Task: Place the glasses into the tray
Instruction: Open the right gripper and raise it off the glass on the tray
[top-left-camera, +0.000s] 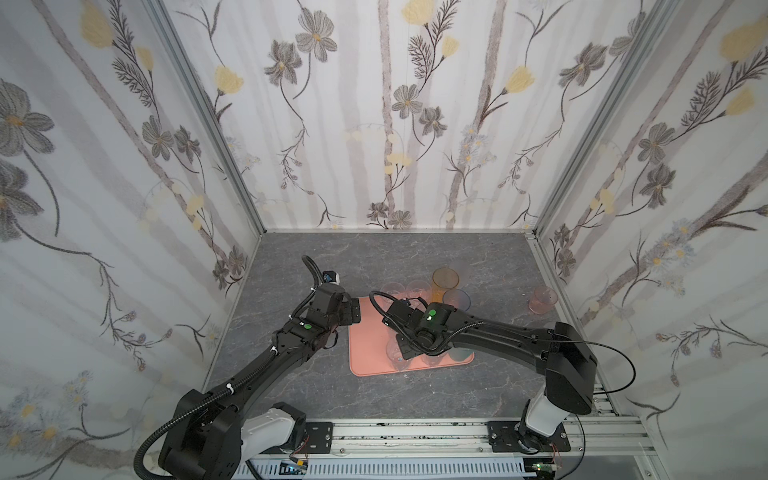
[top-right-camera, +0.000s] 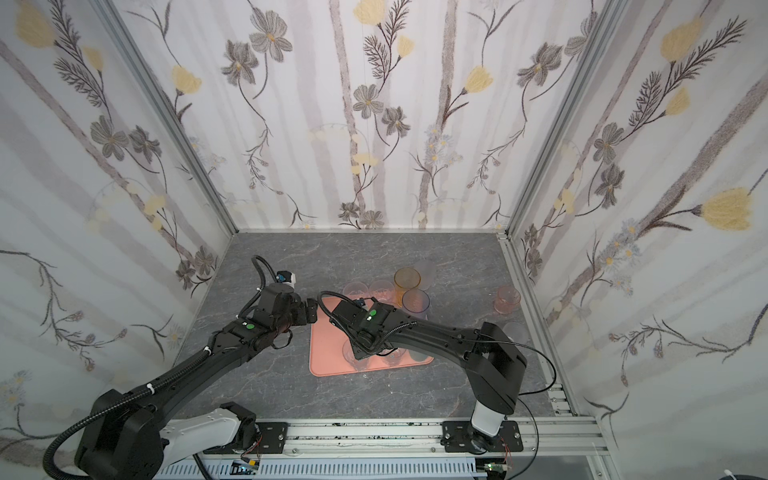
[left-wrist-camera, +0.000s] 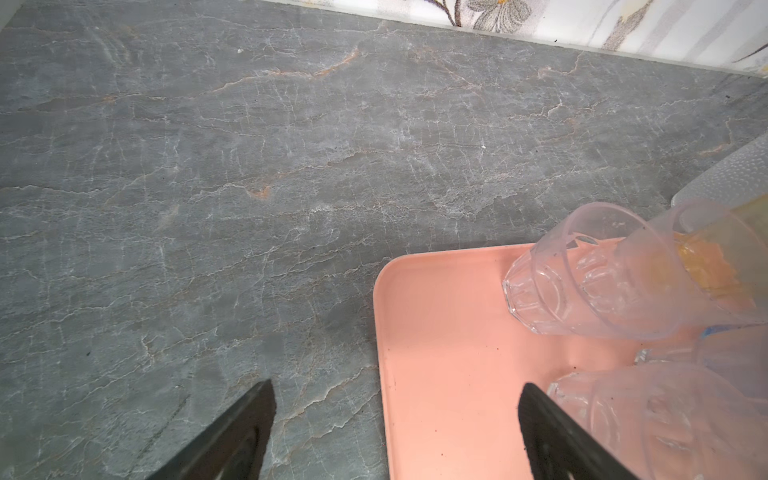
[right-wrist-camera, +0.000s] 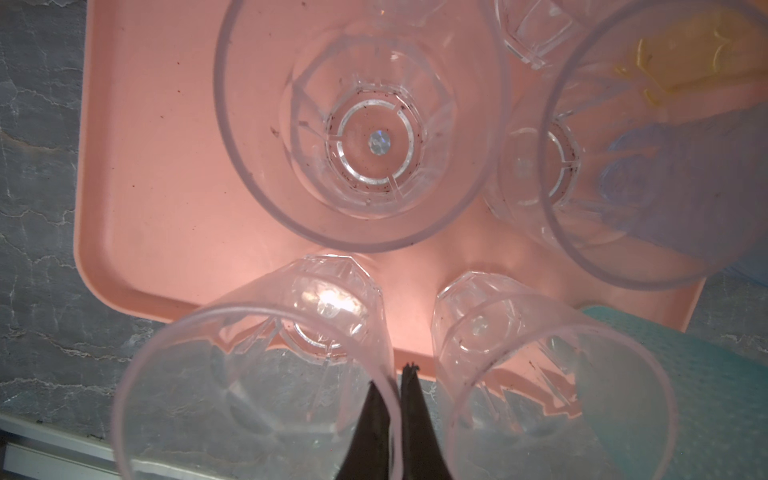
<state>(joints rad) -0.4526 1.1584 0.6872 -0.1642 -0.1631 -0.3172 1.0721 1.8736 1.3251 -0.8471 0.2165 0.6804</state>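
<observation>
The salmon-pink tray (top-left-camera: 368, 357) (top-right-camera: 328, 357) lies mid-table. Several clear glasses stand on it. My right gripper (right-wrist-camera: 395, 380) is shut on the rim wall of a clear glass (right-wrist-camera: 249, 399) (top-left-camera: 394, 354) at the tray's near edge; one finger is inside it, one outside. Whether its base rests on the tray I cannot tell. Another clear glass (right-wrist-camera: 361, 124) stands just beyond it. My left gripper (left-wrist-camera: 397, 401) (top-left-camera: 355, 313) hangs open and empty over the tray's far left corner (left-wrist-camera: 399, 274). Amber (top-left-camera: 444, 282) and blue-purple (top-left-camera: 456, 301) glasses stand at the far right corner.
A pink glass (top-left-camera: 542, 299) stands apart near the right wall. A frosted glass (top-right-camera: 426, 270) sits behind the amber one, and a teal glass (top-left-camera: 461, 355) at the tray's near right. Walls close in on three sides; the arms' rail (top-left-camera: 415, 432) runs along the front.
</observation>
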